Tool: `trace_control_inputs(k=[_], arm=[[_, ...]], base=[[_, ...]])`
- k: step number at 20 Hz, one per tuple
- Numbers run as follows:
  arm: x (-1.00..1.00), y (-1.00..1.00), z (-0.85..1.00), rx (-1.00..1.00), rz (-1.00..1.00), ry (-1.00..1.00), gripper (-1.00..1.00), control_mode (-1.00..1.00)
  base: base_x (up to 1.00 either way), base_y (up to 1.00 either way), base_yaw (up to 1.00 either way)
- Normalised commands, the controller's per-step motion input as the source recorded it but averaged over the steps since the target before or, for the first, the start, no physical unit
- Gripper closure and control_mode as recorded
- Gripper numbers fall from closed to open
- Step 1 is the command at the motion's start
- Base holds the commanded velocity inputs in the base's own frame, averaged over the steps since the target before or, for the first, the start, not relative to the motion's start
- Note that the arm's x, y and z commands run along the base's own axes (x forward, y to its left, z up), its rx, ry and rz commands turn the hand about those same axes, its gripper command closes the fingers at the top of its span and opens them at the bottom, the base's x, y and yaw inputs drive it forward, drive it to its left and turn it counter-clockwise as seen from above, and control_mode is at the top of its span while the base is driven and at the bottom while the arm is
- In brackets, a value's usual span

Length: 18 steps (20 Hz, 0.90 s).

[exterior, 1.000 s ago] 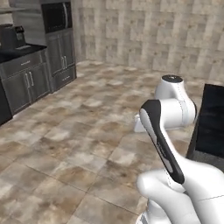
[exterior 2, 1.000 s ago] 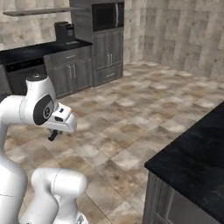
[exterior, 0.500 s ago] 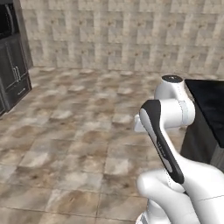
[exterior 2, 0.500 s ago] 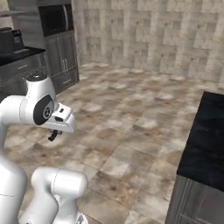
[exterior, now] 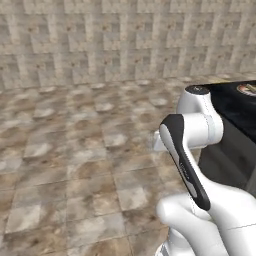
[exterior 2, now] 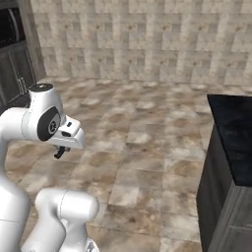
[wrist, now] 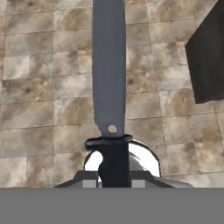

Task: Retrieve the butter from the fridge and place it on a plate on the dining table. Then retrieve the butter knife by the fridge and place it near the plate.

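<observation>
knife in the pincer, over the floor

the pincer [wrist: 113, 177] is clamped on the knife [wrist: 108, 70], whose blade juts straight out ahead of it; the table [wrist: 209, 57] stands off to its right, with the plate [exterior: 248, 89] on top.

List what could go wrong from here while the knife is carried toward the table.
1. The butter knife juts far beyond the tool, gripped only at its handle; it might twist or slip.
2. The dining table corner is close on the right; the long blade could strike it.
</observation>
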Motion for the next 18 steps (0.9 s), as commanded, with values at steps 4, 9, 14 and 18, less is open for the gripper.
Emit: trace_control_inputs(k=[4, 9, 14, 18], arm=[[0.0, 0.0, 0.0, 0.0, 0.0, 0.0, 1.0, 1.0], [0.0, 0.0, 0.0, 0.0, 0.0, 0.0, 1.0, 1.0], [0.0, 0.0, 0.0, 0.0, 0.0, 0.0, 1.0, 1.0], [0.0, 0.0, 0.0, 0.0, 0.0, 0.0, 1.0, 1.0]], base=[[0.63, 1.0, -0.55], [0.95, 0.88, -0.57], [1.0, 0.78, -0.61], [1.0, 0.79, -0.61]])
